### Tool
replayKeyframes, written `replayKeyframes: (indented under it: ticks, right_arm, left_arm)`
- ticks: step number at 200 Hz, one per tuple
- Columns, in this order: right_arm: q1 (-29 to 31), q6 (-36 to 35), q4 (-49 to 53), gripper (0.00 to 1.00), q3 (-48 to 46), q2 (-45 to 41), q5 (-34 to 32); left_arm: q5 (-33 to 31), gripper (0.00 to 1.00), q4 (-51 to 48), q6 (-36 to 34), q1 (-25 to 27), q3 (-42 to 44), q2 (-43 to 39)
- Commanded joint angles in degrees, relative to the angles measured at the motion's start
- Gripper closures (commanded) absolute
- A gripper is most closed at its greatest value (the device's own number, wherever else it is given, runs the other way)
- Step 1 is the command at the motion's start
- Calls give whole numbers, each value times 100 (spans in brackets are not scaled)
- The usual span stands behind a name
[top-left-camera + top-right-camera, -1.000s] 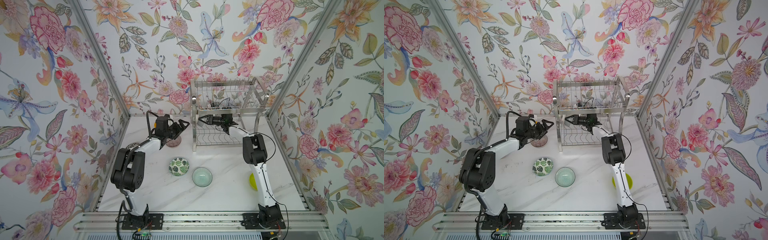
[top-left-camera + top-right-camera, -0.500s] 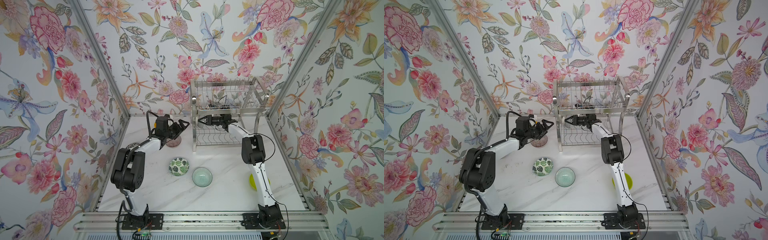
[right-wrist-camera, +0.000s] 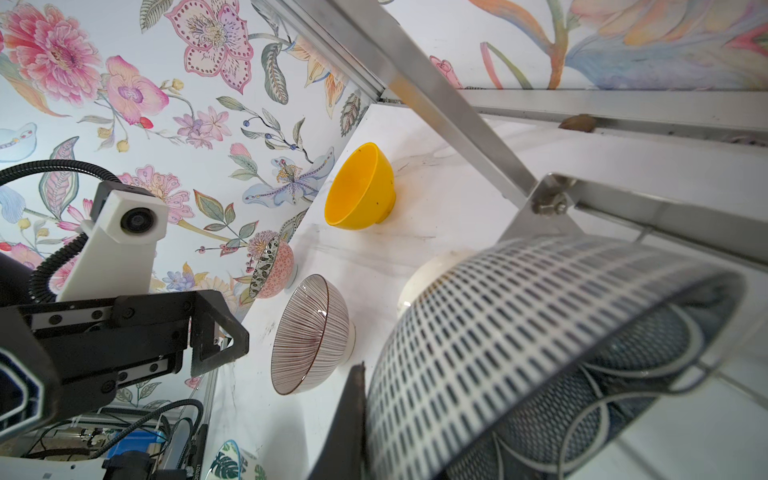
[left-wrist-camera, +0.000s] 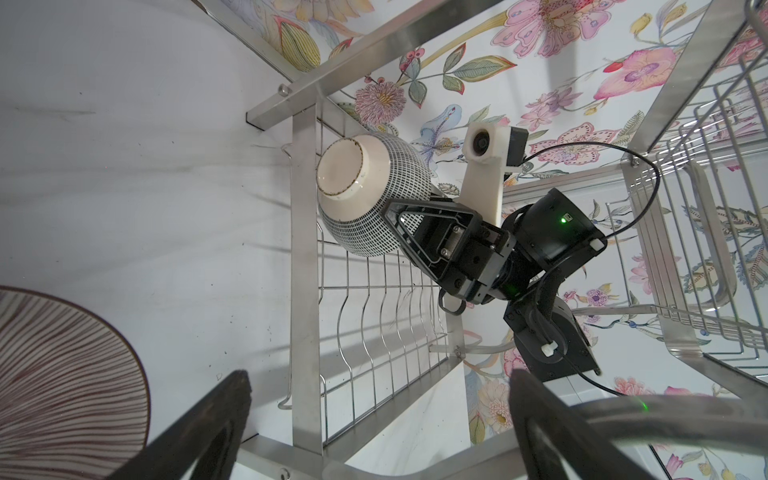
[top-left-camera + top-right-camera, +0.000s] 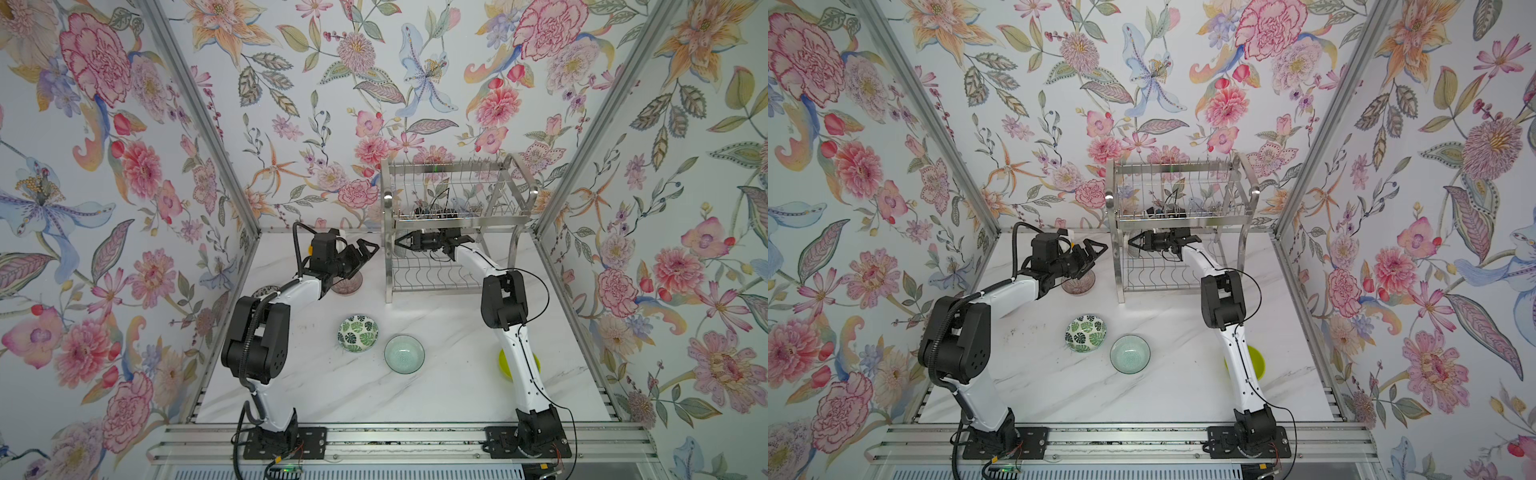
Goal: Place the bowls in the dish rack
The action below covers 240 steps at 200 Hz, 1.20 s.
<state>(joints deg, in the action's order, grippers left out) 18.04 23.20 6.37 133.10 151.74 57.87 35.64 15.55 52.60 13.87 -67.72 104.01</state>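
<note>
**Right pincer** (image 5: pixel 400 244): clamped on the rim of the black-and-white speckled round ceramic bowl (image 4: pixel 365 195). It sits just above the centre of the frame in both top views, under the upper tier of the two-tier shiny stainless-steel wire dish rack (image 5: pixel 498 216).

**Speckled bowl:** carried on edge. Its plain foot faces frame left, toward the left arm, and its open mouth faces frame right along the lower tier. It hangs just inside the rack's left-hand leg, over the first upright divider wires. Whether it touches the wires cannot be told.

**Governing relation (judged):** the slots lie directly beneath the bowl, and its rim plane appears to run parallel to the dividers. A short descent and release should seat it. The risk is the rim catching the leg.

**Left pincer** (image 5: pixel 366 254): jaws wide apart and empty. It is left of the rack at mid-frame, poised above the white ceramic bowl (image 5: pixel 347 286) with thin brownish-red stripes, which stands upright on the white marbled tabletop (image 5: pixel 436 395). This is the nearer arm to that bowl.

**Awaiting loading, on the tabletop:**
- green-leaf print bowl (image 5: pixel 358 333)
- pale green glass bowl (image 5: pixel 404 354), just right of the leaf-print bowl
- lime-green bowl (image 5: pixel 503 368), lower right, partly behind the right arm
- orange-yellow plastic bowl (image 3: pixel 357 187), seen in the right wrist view
- pink-patterned bowl with dark floral lining (image 3: pixel 270 266), seen in the right wrist view
</note>
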Motion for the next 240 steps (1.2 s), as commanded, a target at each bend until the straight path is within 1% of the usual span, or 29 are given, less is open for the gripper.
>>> replayKeyframes:
  ticks: [1, 15, 35, 50, 82, 159, 182, 208, 240]
  right_arm:
    - [38, -194, 57, 91, 182, 188, -177]
    - [34, -201, 77, 89, 197, 197, -201]
    - [49, -231, 138, 88, 225, 213, -223]
    - [53, -294, 222, 83, 234, 215, -296]
    - [76, -358, 306, 82, 271, 245, -433]
    - [90, -361, 366, 78, 351, 284, -435]
    - [94, -189, 54, 76, 189, 198, -435]
    - [89, 177, -548, 71, -196, 36, -478]
    - [90, 456, -938, 69, -415, -47, -459]
  left_arm:
    - [40, 1, 13, 12, -60, 66, 32]
    - [38, 1, 12, 14, -49, 66, 36]
    - [40, 1, 18, 14, -53, 70, 33]
    - [40, 1, 14, 14, -54, 69, 23]
    - [19, 1, 4, 14, -51, 66, 10]
    - [13, 1, -32, -13, -51, 58, -22]
    - [14, 1, -32, -13, -51, 58, -14]
    - [5, 1, -41, -30, -51, 53, -21]
    - [-13, 1, -76, -56, -66, 50, -30]
